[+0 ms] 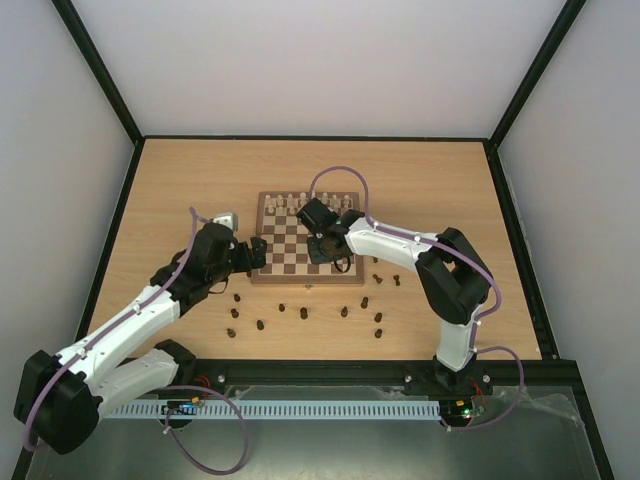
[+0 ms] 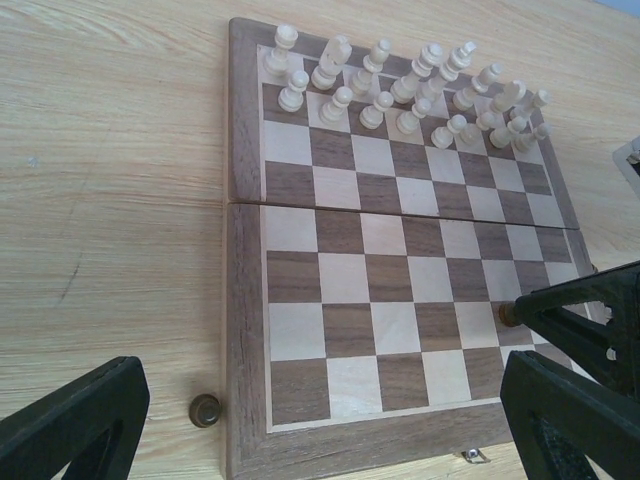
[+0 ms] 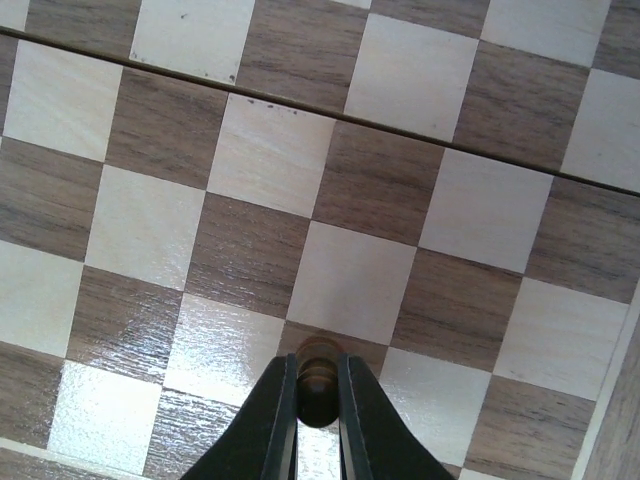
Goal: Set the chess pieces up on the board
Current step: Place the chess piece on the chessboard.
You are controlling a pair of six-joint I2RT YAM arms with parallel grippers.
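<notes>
Right wrist view shows the right gripper [image 3: 318,372] pinching a dark chess piece [image 3: 318,395] upright between its fingertips, low over the board [image 1: 290,255] toward its near right corner; upright, I'd guess, so it stands once released. Other dark chess pieces [image 1: 303,315] lie scattered on the worktop [image 1: 180,190] off the board's near edge. By the near left corner the left gripper [image 2: 325,380] hangs spread wide, holding nothing. Cream chessmen [image 2: 400,85] fill the far rows.
</notes>
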